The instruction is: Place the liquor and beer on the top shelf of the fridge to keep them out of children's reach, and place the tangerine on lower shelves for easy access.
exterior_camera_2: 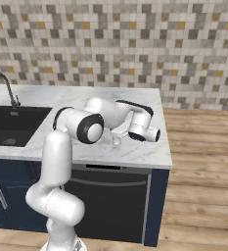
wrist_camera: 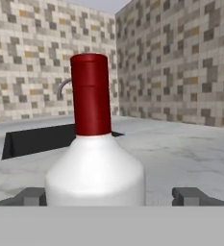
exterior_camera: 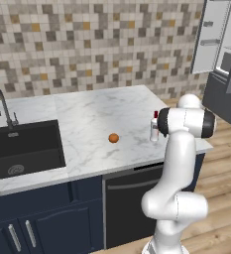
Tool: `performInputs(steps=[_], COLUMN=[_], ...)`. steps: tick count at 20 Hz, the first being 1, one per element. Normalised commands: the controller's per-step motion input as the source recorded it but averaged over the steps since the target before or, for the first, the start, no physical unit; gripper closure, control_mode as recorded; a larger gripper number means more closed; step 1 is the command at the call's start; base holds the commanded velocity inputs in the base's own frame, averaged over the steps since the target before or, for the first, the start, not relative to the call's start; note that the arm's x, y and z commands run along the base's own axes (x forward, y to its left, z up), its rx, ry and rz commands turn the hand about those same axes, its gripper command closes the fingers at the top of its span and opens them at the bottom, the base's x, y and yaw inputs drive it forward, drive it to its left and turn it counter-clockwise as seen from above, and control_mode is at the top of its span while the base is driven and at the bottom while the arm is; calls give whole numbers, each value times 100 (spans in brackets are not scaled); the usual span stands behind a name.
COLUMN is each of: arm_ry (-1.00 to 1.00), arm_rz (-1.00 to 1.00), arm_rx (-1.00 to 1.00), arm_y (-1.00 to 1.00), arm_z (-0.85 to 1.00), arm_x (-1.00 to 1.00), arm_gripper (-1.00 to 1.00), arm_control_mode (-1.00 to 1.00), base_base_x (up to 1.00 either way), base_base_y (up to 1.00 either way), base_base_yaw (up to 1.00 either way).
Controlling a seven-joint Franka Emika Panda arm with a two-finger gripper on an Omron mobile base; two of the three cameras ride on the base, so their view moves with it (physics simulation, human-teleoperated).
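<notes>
Liquor (exterior_camera: pixel 154 128): white bottle w/ red cap, upright on marble counter near its right front edge; seen close in hand view (wrist_camera: pixel 94 158), pale shoulders, tall red cap. Tangerine (exterior_camera: pixel 113 138): small, round, orange, on counter left of liquor, well apart. Fridge (exterior_camera: pixel 221 44): grey, upper right, door open.

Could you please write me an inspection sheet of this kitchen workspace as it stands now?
Surface: white marble counter, sink set in at its left.
Job's things: liquor upright near the counter's right front edge; tangerine left of it, apart; fridge at far right, door open. Beer: nothing seen.
Clutter: nothing seen.
Hand: open, fingertips either side of the liquor's body, not closed on it.
Cables: nothing seen.
Surroundings: mosaic tile wall, faucet, navy cabinets, dishwasher, wood floor.
</notes>
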Motion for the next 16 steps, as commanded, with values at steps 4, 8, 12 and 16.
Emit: performInputs(steps=[4, 8, 12, 16], arm_ry=[0, 0, 0, 0], arm_rz=[0, 0, 0, 0], arm_rx=[0, 0, 0, 0], arm_y=[14, 15, 7, 1], arm_z=[0, 0, 0, 24], arm_x=[1, 0, 0, -31], arm_gripper=[100, 100, 100, 100], arm_control_mode=[-100, -100, -100, -100], base_base_x=[0, 0, 0, 0], base_base_y=[0, 0, 0, 0], base_base_yaw=[0, 0, 0, 0])
